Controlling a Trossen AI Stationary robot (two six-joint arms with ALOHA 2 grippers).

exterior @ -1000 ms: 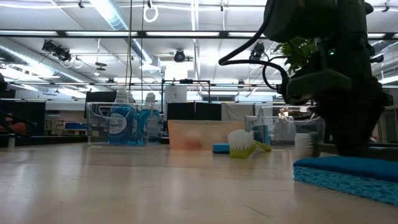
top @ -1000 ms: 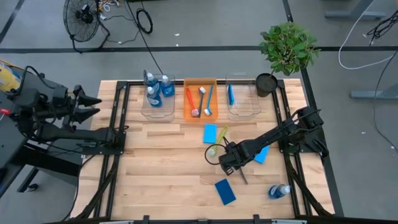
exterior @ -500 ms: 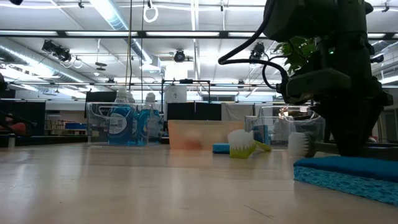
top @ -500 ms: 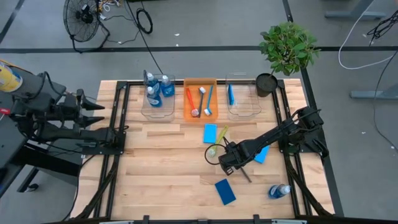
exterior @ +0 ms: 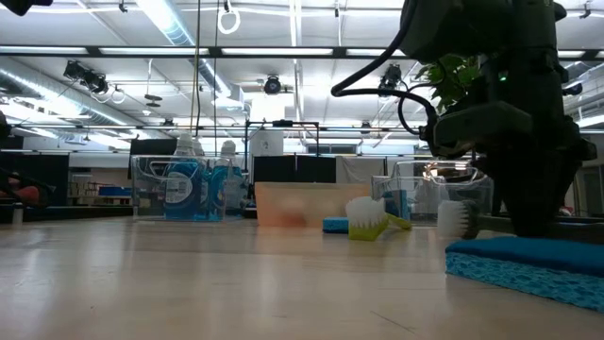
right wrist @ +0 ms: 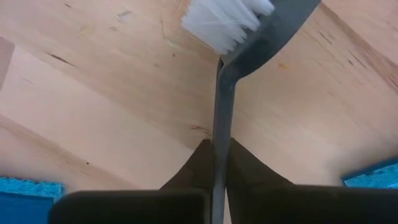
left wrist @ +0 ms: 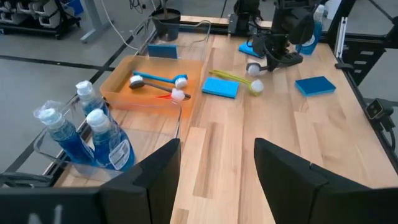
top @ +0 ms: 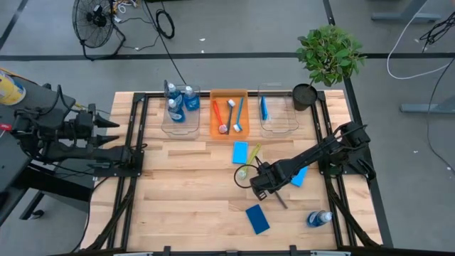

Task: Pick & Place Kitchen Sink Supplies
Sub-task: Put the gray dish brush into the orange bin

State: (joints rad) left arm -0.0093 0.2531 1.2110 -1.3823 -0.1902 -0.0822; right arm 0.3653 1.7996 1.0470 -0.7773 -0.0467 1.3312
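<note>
My right gripper (top: pixel 261 184) points down over the table's right half, shut on a dark grey brush (top: pixel 277 198) with white bristles (right wrist: pixel 227 22). On the wood lie a yellow-green brush (top: pixel 249 161), three blue sponges (top: pixel 240 151) (top: pixel 258 218) (top: pixel 299 176) and a clear bottle with blue contents (top: pixel 319 217), standing upright. My left gripper (left wrist: pixel 217 180) hangs open beyond the table's left edge, holding nothing. My right gripper pinches the dark grey brush's thin handle (right wrist: pixel 220 121) between its two fingers (right wrist: pixel 249 168), a short way behind the head (right wrist: pixel 280 25). The fingers come from above and lie across the handle. The free end (top: pixel 284 205) sticks out toward the near right. Whether the brush rests on the wood I cannot tell.
Along the far edge stand a clear bin (top: pixel 165 125) with bottles, an orange bin (top: pixel 212 128) with three brushes and a clear bin (top: pixel 286 126) with a sponge. A potted plant (top: pixel 327 53) stands at the far right corner. Bare wood spans the table's left half.
My left gripper has tipped downward and rolled a little beside the table's left edge. The dark grey brush has shifted slightly at my right gripper: its bristles have moved a bit sideways in the low view, and its free end has swung a little.
</note>
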